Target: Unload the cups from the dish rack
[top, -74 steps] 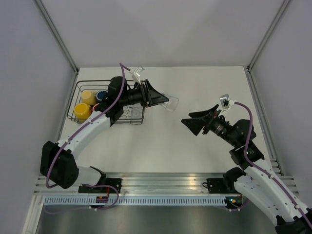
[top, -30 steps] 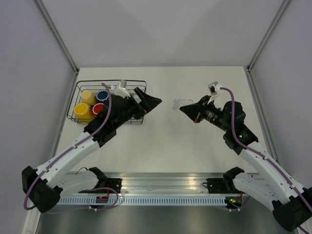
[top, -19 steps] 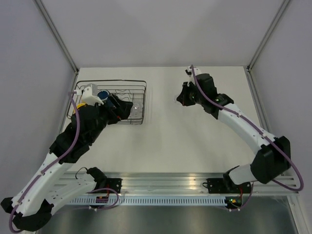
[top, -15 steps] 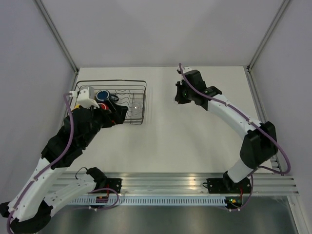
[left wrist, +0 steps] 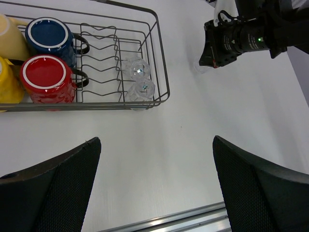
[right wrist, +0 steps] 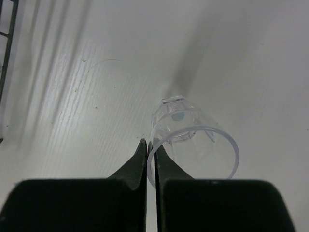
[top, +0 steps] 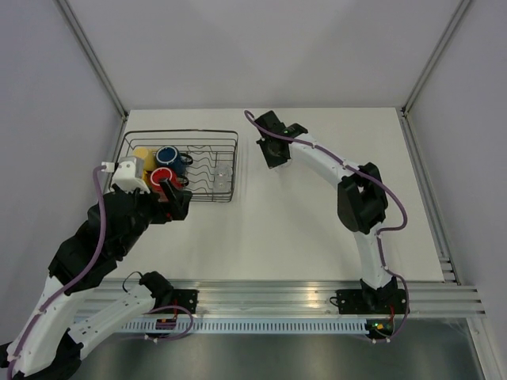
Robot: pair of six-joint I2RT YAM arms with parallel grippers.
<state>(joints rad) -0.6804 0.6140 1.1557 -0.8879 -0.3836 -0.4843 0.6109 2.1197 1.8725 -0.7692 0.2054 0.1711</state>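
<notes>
The black wire dish rack (top: 182, 132) stands at the back left. It holds a blue mug (left wrist: 48, 35), a red mug (left wrist: 48, 77), a pale yellow mug (left wrist: 9, 41) and a bright yellow mug (left wrist: 7, 84). Two clear tumblers (left wrist: 136, 67) (left wrist: 144, 88) stand at its right end. My left gripper (top: 176, 199) hangs open and empty over the table in front of the rack. Just right of the rack, my right gripper (right wrist: 150, 147) is shut on the rim of a third clear tumbler (right wrist: 193, 140). Its base is down at the table top.
The rack's right rim (left wrist: 161, 58) lies a short way left of the right gripper (top: 273, 152). The right arm stretches from the near right across the table to the back. An aluminium rail (top: 269, 297) runs along the near edge. Grey walls enclose three sides.
The clear tumbler passed from the left gripper to the right one. The right arm swung back and left with it toward the rack. The left arm drew back to the rack's near side.
</notes>
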